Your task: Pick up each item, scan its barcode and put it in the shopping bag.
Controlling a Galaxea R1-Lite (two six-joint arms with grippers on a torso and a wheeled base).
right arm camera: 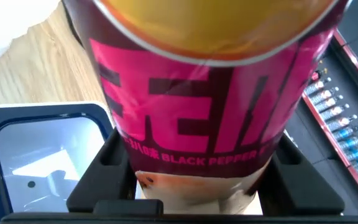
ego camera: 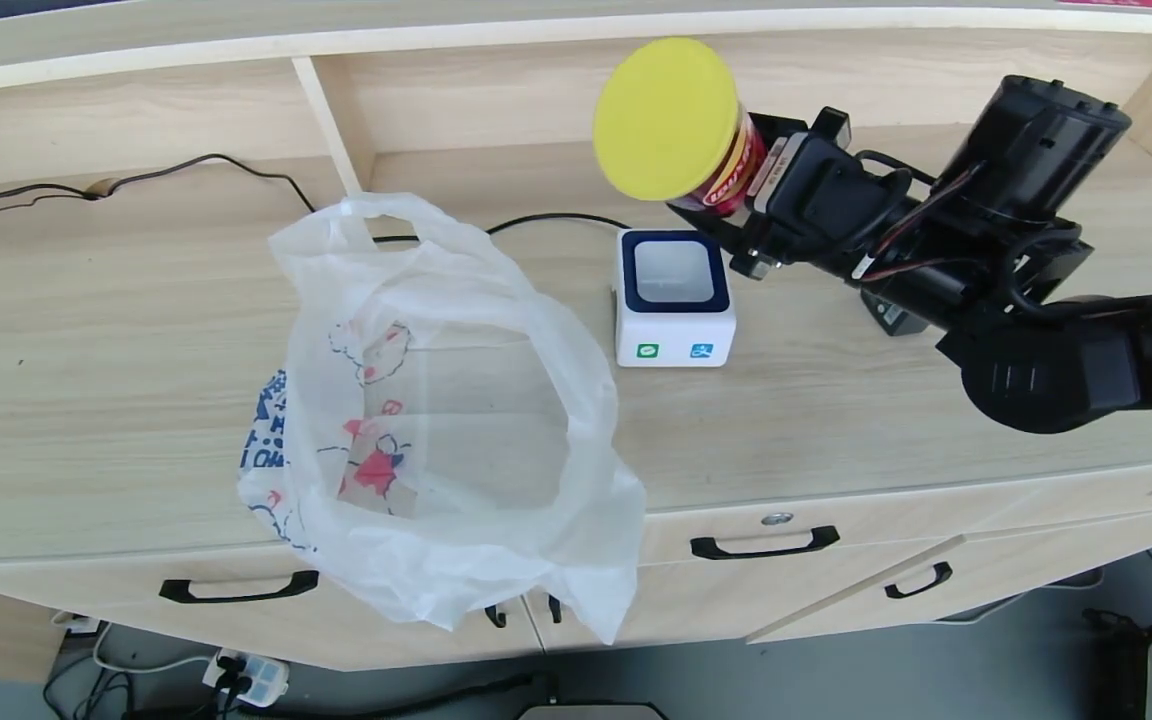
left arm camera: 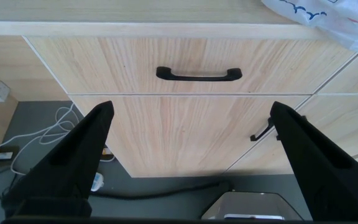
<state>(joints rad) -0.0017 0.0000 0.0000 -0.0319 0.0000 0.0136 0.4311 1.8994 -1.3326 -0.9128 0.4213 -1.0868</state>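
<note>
1. Left gripper (left arm camera: 188, 168): nearest item, in front of the drawers (left arm camera: 166, 59). Jaws stand wide apart with nothing between them.

2. Drawers: a row of pale wood fronts with black handles under the front edge of the counter (ego camera: 86, 350), nearer than the scanner.

3. Shopping bag (ego camera: 436, 420): thin white plastic with red and blue print. It sits on the counter just beside the scanner, on its left and nearer side. The mouth is open upward and the lower end hangs over the counter's front edge.

4. Scanner (ego camera: 674, 297): a small white cube with a dark-framed window facing up, standing upright on the counter.

5. Canister (ego camera: 726, 170): a round tube with a pink-red label and a yellow lid (ego camera: 666, 118), held off the counter, tipped on its side, higher than the scanner. Its body lies between the two black fingers (right arm camera: 98, 171), lid end projecting out past them. It may hang over the scanner's far edge rather than straight above the window; the angle leaves this unsure.

6. Right gripper (ego camera: 741, 180): jaws clamped on the canister's body, the arm coming in from the scanner's right.

7. Cable (ego camera: 236, 165): black, running along the counter behind the scanner and off to its left.

8. Shelf (ego camera: 486, 90): open wooden compartments, farthest back, beyond the scanner.
</note>
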